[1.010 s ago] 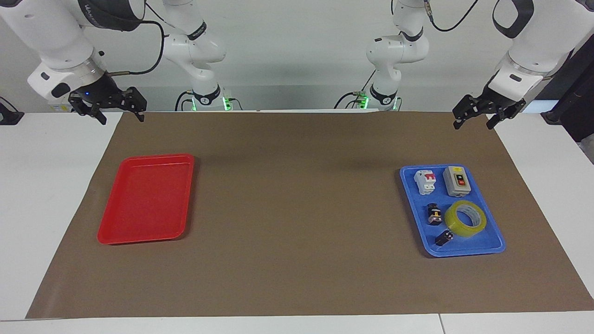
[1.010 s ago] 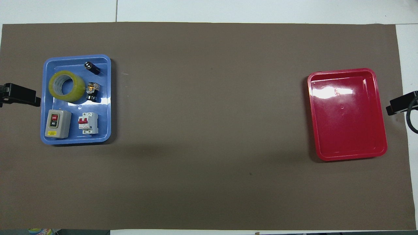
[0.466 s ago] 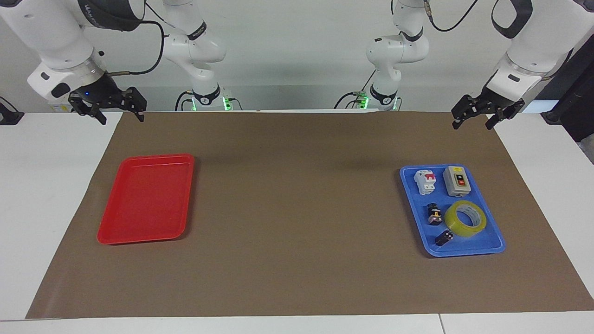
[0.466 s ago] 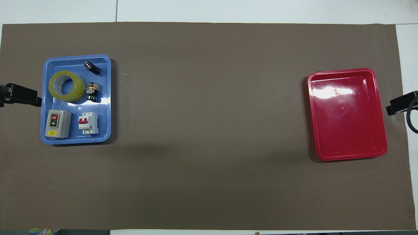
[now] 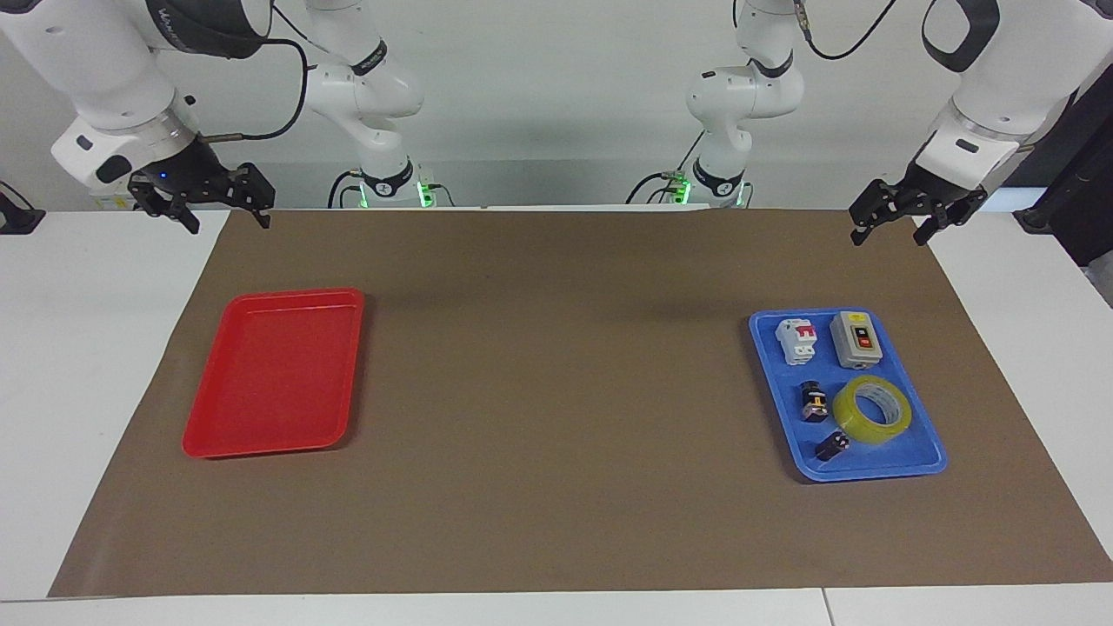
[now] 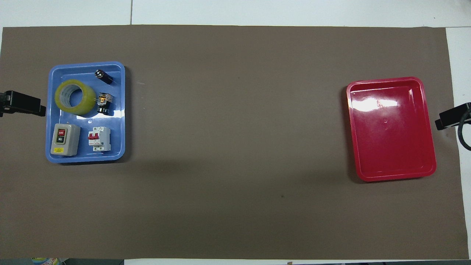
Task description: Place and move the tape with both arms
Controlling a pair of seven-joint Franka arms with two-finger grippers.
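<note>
While L pincer (image 5: 894,228) gapes, tape (image 5: 872,409) apart.

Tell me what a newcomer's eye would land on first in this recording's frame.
Two bright trays on the brown mat: an empty red tray toward the right arm's end and a blue tray toward the left arm's end. The blue one holds the yellow tape among small electrical parts. The left tool and right tool hang open, up at the mat's corners nearest the robots.

Table (image 5: 87,365), brown mat (image 5: 556,391), two trays
</note>
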